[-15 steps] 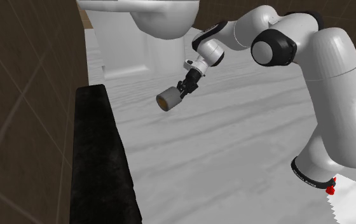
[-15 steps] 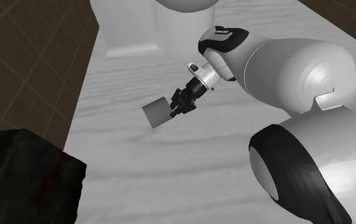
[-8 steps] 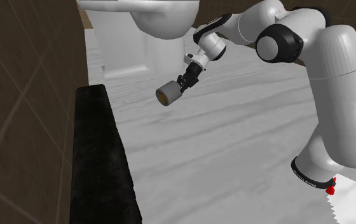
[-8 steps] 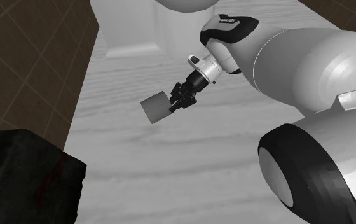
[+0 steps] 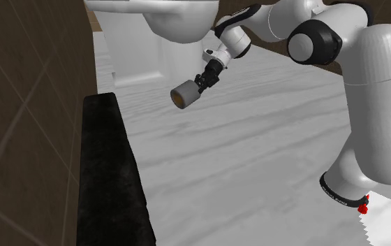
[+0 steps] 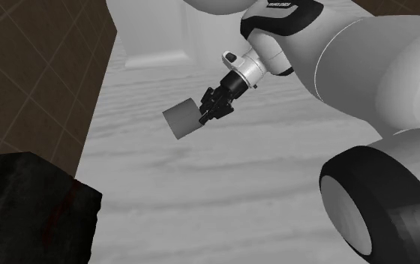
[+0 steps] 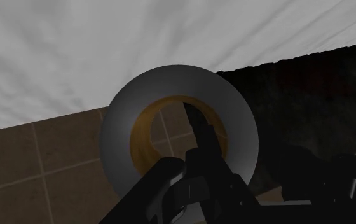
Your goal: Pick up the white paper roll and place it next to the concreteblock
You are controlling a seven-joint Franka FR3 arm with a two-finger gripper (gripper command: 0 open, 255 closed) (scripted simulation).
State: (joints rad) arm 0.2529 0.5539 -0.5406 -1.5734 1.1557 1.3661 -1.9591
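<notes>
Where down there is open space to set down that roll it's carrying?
The widest bare stretch is the pale surface between the black block and the arm's base, under the grey roll clasped in the gripper. A bare strip runs right along the block's edge too. It gets tighter up by the white pedestal.

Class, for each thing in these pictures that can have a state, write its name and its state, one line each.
paper roll: held in the air, tilted, clasped by its wall.
claw: shut on the paper roll, one finger inside its core.
dark block: at rest, untouched, apart from the paper roll.
</notes>
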